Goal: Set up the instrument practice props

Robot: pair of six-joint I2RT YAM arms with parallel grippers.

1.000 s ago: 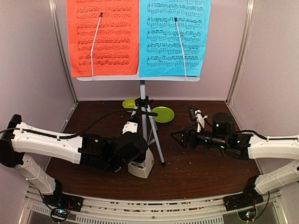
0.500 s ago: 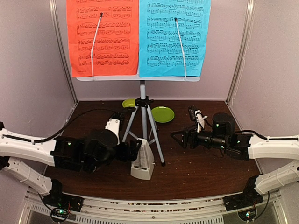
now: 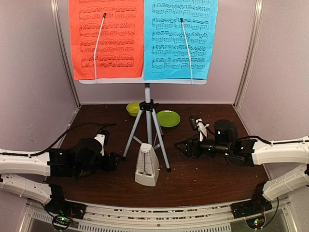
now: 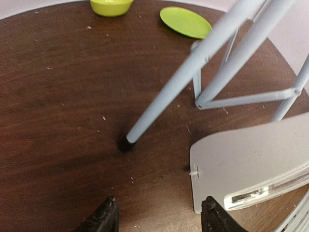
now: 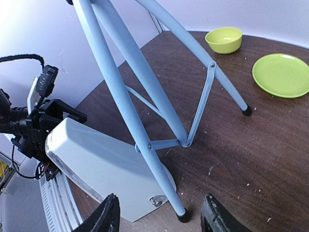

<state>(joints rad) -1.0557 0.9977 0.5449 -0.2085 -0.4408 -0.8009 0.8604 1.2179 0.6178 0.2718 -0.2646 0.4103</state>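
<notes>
Near centre: metronome (image 3: 146, 164), upright, long axis vertical, tip up, between near feet of tripod (image 3: 148, 126). Left of it, left gripper (image 4: 157, 217) low, pointing right, jaws parted, empty. Opposite, right gripper (image 5: 159, 215) pointing left, parted, empty. Far: music stand (image 3: 142, 81) carrying red and blue sheets (image 3: 106, 38).

Whitish pyramid metronome (image 3: 146, 164) stands upright beside the grey tripod (image 3: 147, 107) bearing red sheet (image 3: 106, 38) and blue sheet (image 3: 183, 38).
</notes>
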